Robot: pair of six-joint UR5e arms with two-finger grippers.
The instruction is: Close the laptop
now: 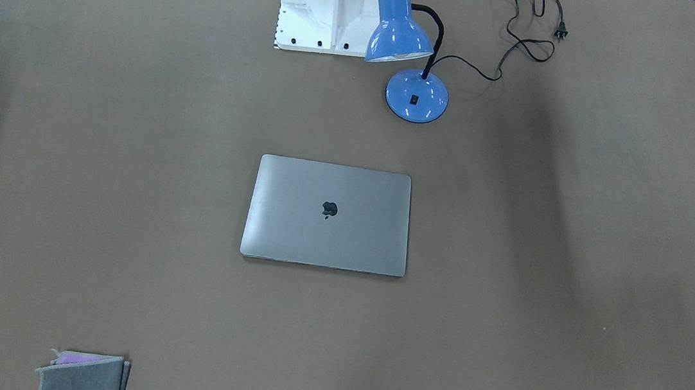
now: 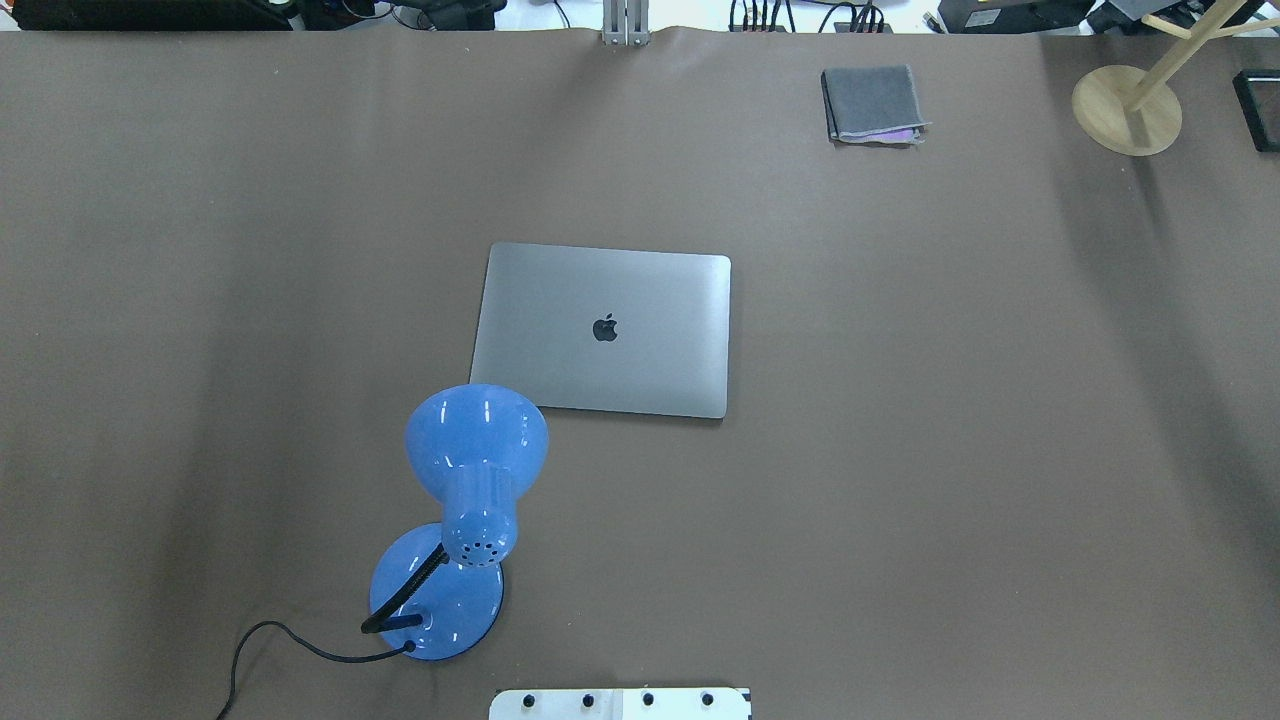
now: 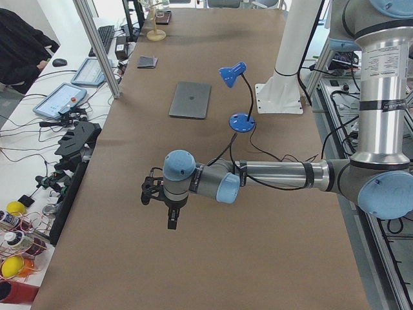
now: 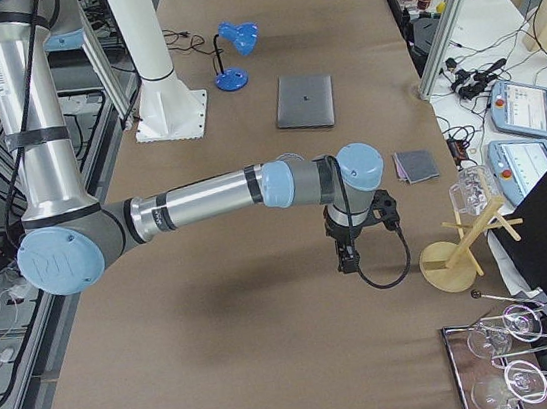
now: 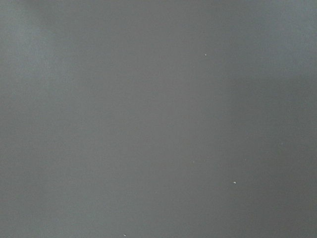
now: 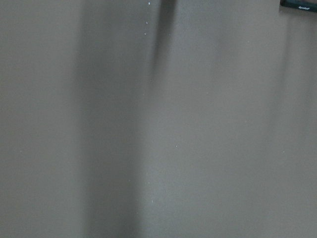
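Note:
The space-grey laptop (image 1: 328, 214) lies flat in the middle of the brown table with its lid down and the dark apple logo facing up; it also shows in the overhead view (image 2: 603, 328) and small in both side views (image 3: 190, 99) (image 4: 304, 101). My left gripper (image 3: 171, 219) hangs over the table's left end, far from the laptop. My right gripper (image 4: 345, 256) hangs over the right end, also far from it. Both show only in the side views, so I cannot tell whether they are open or shut. Both wrist views show bare table, the right one also the edge of a dark object in its top right corner.
A blue desk lamp (image 2: 470, 470) stands near the laptop's near-left corner, its black cord (image 1: 518, 42) trailing on the table. A folded grey cloth (image 2: 872, 103) lies at the far right. A wooden stand (image 2: 1127, 108) is at the far right corner. The robot's white base (image 1: 325, 5) is at the near edge.

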